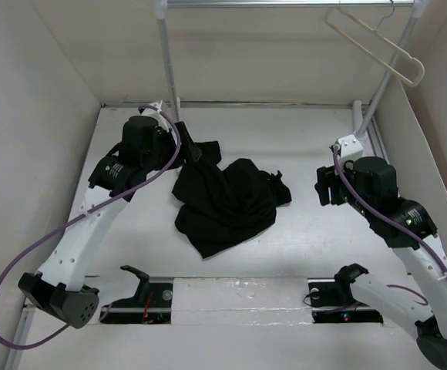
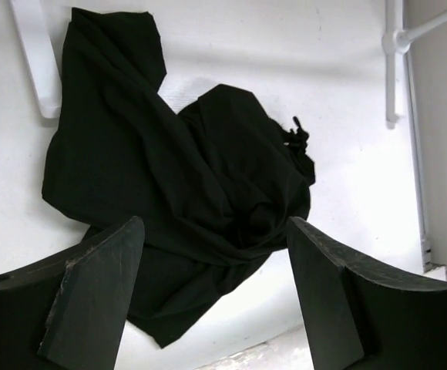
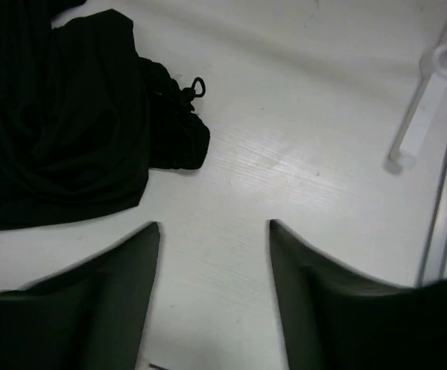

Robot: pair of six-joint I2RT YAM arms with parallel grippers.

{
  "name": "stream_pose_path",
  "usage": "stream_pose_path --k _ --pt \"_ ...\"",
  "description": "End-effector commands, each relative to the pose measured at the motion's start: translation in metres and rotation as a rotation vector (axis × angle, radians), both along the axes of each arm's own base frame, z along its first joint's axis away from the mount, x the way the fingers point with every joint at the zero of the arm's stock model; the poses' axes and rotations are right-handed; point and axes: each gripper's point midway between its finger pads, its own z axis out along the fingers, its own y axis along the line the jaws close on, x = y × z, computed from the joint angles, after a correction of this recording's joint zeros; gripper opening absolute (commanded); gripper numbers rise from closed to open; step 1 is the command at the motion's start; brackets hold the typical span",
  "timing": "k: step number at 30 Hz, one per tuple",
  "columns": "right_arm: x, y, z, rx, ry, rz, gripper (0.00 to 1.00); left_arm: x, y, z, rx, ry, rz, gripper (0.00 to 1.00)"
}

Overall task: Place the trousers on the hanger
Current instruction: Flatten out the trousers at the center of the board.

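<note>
The black trousers point(image 1: 225, 204) lie crumpled in a heap in the middle of the white table; they also show in the left wrist view point(image 2: 177, 169) and the right wrist view point(image 3: 62, 116). The cream hanger point(image 1: 378, 42) hangs by its hook from the rack bar at the top right, with nothing on it. My left gripper point(image 1: 191, 148) point(image 2: 216, 223) is open and empty, hovering over the heap's far left part. My right gripper point(image 1: 324, 189) point(image 3: 214, 225) is open and empty over bare table, to the right of the trousers and apart from them.
White rack poles stand at the back left point(image 1: 168, 58) and back right point(image 1: 389, 69), joined by a top bar point(image 1: 285, 4). White walls close in the table on the left, back and right. The arm bases sit at the near edge.
</note>
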Motion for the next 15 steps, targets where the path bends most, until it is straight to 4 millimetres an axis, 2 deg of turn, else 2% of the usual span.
stream_pose_path --k 1,2,5,6,7,9,10,11,12,13,14,15 --pt "0.005 0.005 -0.001 -0.011 0.007 0.032 0.61 0.003 0.009 0.024 -0.071 -0.069 0.047 0.72" --pt "0.005 0.006 -0.001 -0.01 0.009 0.035 0.25 0.004 0.013 0.017 -0.068 -0.049 0.068 0.71" --pt "0.008 0.005 0.003 -0.013 -0.008 0.029 0.0 0.009 0.032 -0.001 -0.024 -0.004 0.195 0.71" --pt "0.012 0.004 0.004 -0.015 -0.013 0.022 0.0 0.013 0.042 -0.006 -0.013 0.009 0.245 0.71" --pt "0.013 0.005 0.003 -0.023 -0.014 0.033 0.0 0.015 0.044 -0.017 -0.008 0.052 0.274 0.71" --pt "0.022 0.007 -0.002 -0.02 -0.012 0.034 0.02 0.019 0.058 -0.042 0.027 0.101 0.366 0.72" --pt "0.027 0.008 -0.013 -0.025 0.023 0.039 0.03 0.023 0.066 -0.054 0.021 0.133 0.416 0.72" --pt "0.031 0.008 -0.02 -0.024 0.037 0.036 0.14 0.022 0.073 -0.08 0.041 0.179 0.441 0.72" --pt "0.04 0.011 -0.022 -0.009 0.025 0.038 0.26 0.024 0.076 -0.091 0.028 0.201 0.453 0.72" --pt "0.048 0.014 -0.032 -0.004 0.04 0.047 0.37 0.034 0.09 -0.103 -0.007 0.209 0.498 0.72" --pt "0.052 0.017 -0.049 0.012 0.072 0.067 0.58 0.031 0.095 -0.128 -0.014 0.254 0.501 0.72" --pt "0.061 0.024 -0.052 0.037 0.056 0.089 0.64 0.032 0.095 -0.139 -0.046 0.276 0.491 0.72"
